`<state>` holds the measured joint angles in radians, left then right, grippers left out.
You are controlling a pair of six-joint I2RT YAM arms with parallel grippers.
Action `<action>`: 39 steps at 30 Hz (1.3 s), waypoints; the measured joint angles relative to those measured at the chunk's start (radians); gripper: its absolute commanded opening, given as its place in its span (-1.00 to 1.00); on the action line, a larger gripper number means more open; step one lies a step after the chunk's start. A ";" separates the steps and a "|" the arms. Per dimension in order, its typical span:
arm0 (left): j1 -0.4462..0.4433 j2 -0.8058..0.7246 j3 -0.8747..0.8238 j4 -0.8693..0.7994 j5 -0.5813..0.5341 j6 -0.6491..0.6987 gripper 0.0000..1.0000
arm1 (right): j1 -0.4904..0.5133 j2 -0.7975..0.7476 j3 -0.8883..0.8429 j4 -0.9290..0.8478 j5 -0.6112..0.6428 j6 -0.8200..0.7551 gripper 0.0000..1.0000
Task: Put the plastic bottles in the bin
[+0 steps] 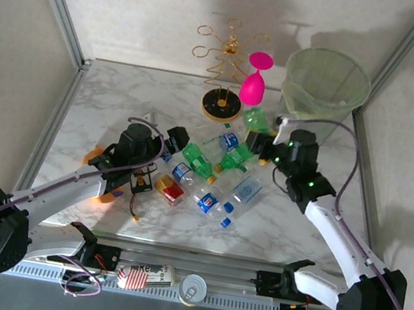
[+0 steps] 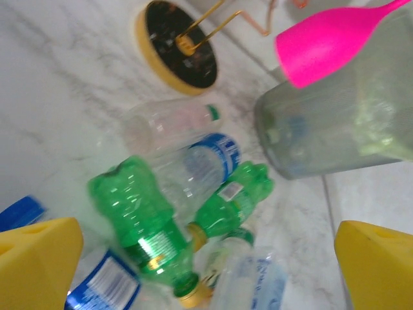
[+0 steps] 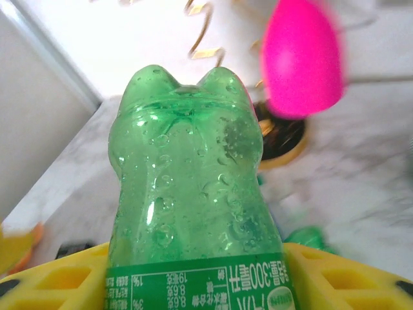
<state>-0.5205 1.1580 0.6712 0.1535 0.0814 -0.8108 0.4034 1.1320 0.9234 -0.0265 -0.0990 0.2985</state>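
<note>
Right gripper (image 3: 197, 281) is clamped on a green bottle (image 3: 190, 174), yellow fingers (image 3: 58, 284) pressed to either side of its label. The label reads upside down: "300" plus some non-Latin characters, w/ small rows of figures I can't make out. The bottle's lumpy base points away from the wrist cam, twd the pink wine glass (image 3: 300, 58); its neck and cap are cut off at the frame bottom. From the top, right gripper (image 1: 261, 142) holds that green bottle (image 1: 255, 119) just left of the bin (image 1: 310, 109), near its lower wall and outside it. The bin is lined w/ a pale green bag; what's inside is hard to tell. Left gripper (image 2: 206, 258) is wide open, nothing btwn the fingers, hovering over the pile of bottles (image 2: 206, 161): two green, several w/ blue labels whose white print is too blurred to read. From the top, left gripper (image 1: 171, 139) sits at the left edge of the bottles (image 1: 211, 176), mid-table. One small red and yellow item lies on the near-left side, text unreadable. A gold rack (image 1: 228, 55) stands behind the pile, and a can (image 1: 193, 288) lies at the near edge.
</note>
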 measured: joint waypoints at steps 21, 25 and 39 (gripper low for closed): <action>0.000 -0.201 -0.195 -0.070 -0.050 0.000 0.99 | -0.368 0.580 0.786 0.010 0.209 0.028 0.09; 0.000 -0.235 -0.210 -0.087 -0.058 0.000 0.99 | -0.366 0.699 0.874 -0.042 0.210 0.039 0.14; 0.001 -0.273 -0.217 -0.128 -0.091 0.000 0.99 | -0.365 0.768 0.967 -0.144 0.210 0.049 0.82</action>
<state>-0.5198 0.8852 0.4541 0.0257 -0.0093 -0.8108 0.0380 1.8996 1.8908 -0.1707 0.1112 0.3477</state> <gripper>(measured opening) 0.995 0.902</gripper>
